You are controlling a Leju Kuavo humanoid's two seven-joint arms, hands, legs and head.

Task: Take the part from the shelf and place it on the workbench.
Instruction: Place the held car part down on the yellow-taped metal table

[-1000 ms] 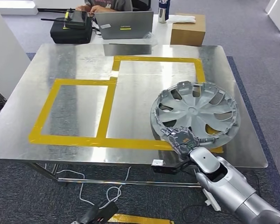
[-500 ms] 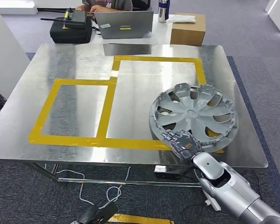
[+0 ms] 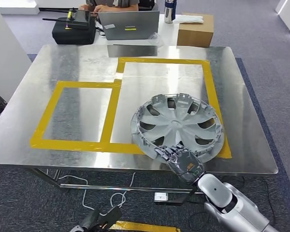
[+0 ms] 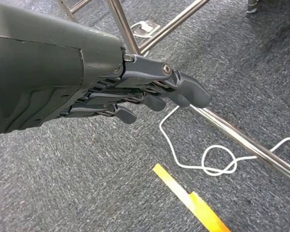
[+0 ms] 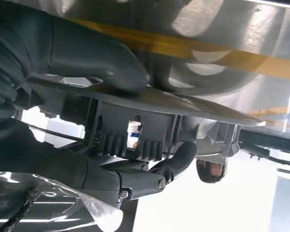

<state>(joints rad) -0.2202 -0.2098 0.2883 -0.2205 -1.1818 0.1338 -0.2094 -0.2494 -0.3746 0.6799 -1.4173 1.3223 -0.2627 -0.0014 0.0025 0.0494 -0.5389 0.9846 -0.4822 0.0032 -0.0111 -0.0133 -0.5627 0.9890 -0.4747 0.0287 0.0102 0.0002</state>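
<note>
The hubcap (image 3: 178, 127) is gripped at its near rim by the right hand (image 3: 181, 161) – fingers above, thumb beneath – over the steel workbench (image 3: 81, 63), across the yellow tape (image 3: 112, 113). The left hand (image 4: 136, 89) hangs empty, fingers straight and close together, above a white cable (image 4: 195, 154).

Laptop lid (image 3: 129, 25): you can see a small yellow sticker and a pale one on it; any lettering is too small to read.
Cardboard box (image 3: 195, 30): no print you can read.
Black case (image 3: 73, 33): a yellow-green mark on the device on top, not legible.
Wheel cover (image 3: 177, 124): no brand or number you can make out.
</note>
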